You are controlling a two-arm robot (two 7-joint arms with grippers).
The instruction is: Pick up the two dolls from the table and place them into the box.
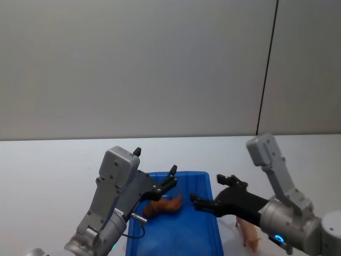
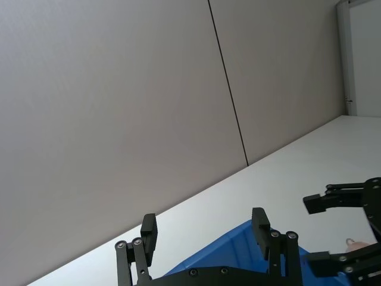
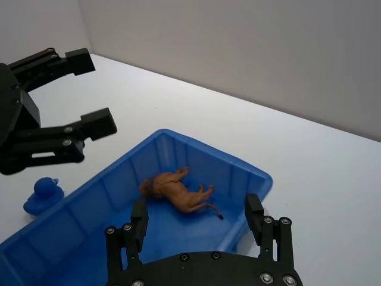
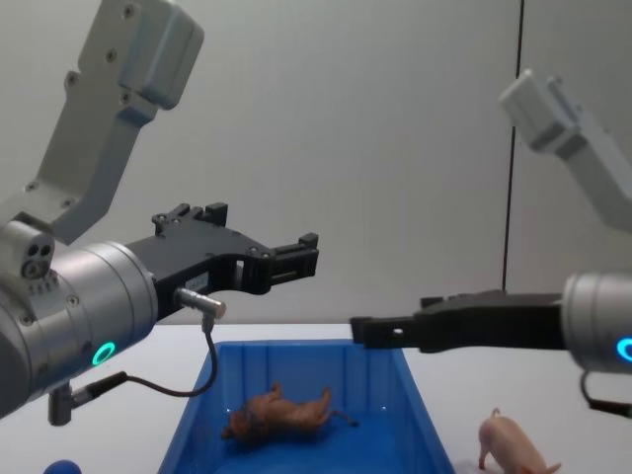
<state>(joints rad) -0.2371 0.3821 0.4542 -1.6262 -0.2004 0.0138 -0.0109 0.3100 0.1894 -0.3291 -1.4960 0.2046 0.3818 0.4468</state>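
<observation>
The brown lion doll point(image 1: 163, 205) lies on its side inside the blue box point(image 1: 214, 230), also seen from the right wrist as the lion point(image 3: 178, 191) on the box floor point(image 3: 208, 150). The pink pig doll point(image 1: 249, 232) stands on the white table point(image 1: 48, 170) just right of the box, as the pig point(image 4: 513, 446) shows in the chest view. My left gripper point(image 1: 168, 181) hovers open over the box's far left part, empty. My right gripper point(image 1: 206, 188) hovers open above the box's right rim, empty, with the pig below and behind it.
A small blue round-topped object point(image 3: 43, 194) sits on the table left of the box, also low at the blue object point(image 4: 61, 466) in the chest view. A grey wall stands behind the table. Open tabletop stretches beyond the box and to both sides.
</observation>
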